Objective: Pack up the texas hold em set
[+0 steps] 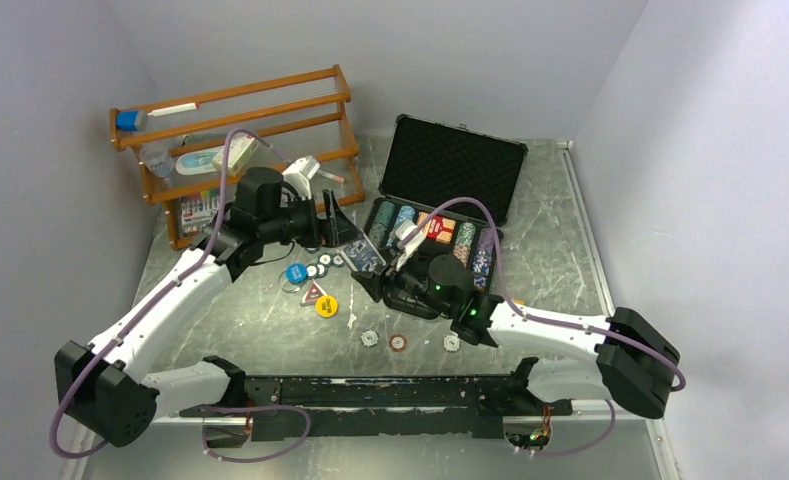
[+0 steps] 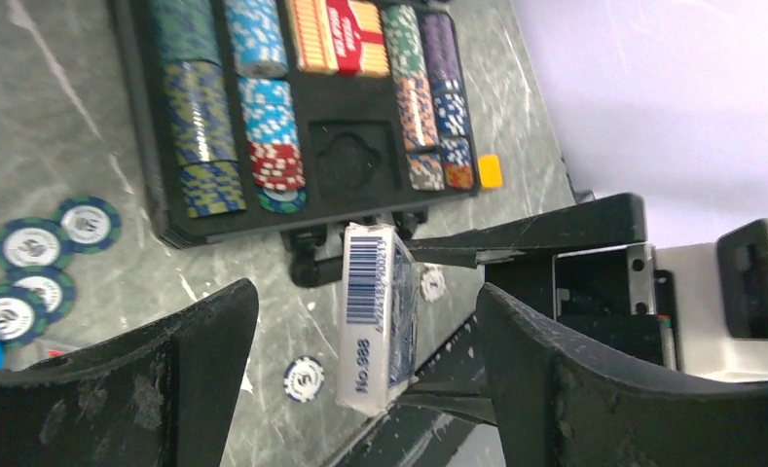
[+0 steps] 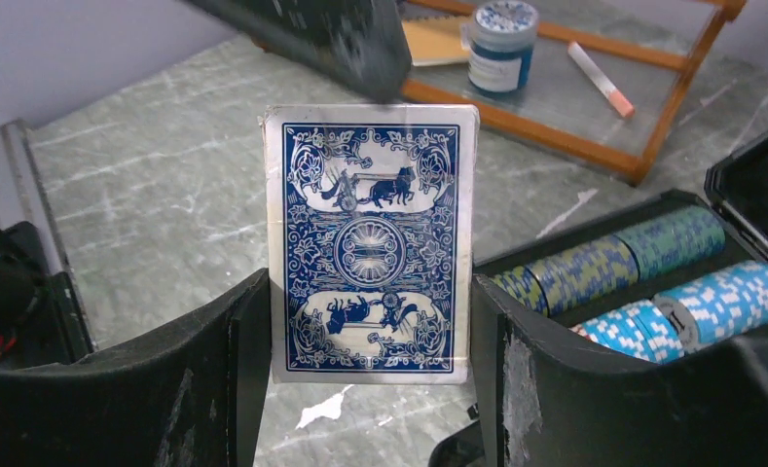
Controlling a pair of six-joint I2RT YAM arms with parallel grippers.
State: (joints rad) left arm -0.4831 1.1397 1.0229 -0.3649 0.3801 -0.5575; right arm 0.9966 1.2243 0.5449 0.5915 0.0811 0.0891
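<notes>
Grips a blue-patterned rectangular card deck (image 3: 370, 253) by its long edges in the right gripper (image 3: 365, 321), above the grey marbled table (image 1: 260, 320) and just in front of the open black foam-lined case (image 1: 455, 165). Flanks the same deck with the left gripper (image 2: 365, 292), jaws apart, a gap on either side. Shows rows of striped coloured poker chips (image 2: 263, 107) and a red card deck (image 2: 346, 34) slotted in the case. Shows several loose chips (image 1: 398, 342) lying on the table nearer the arms.
</notes>
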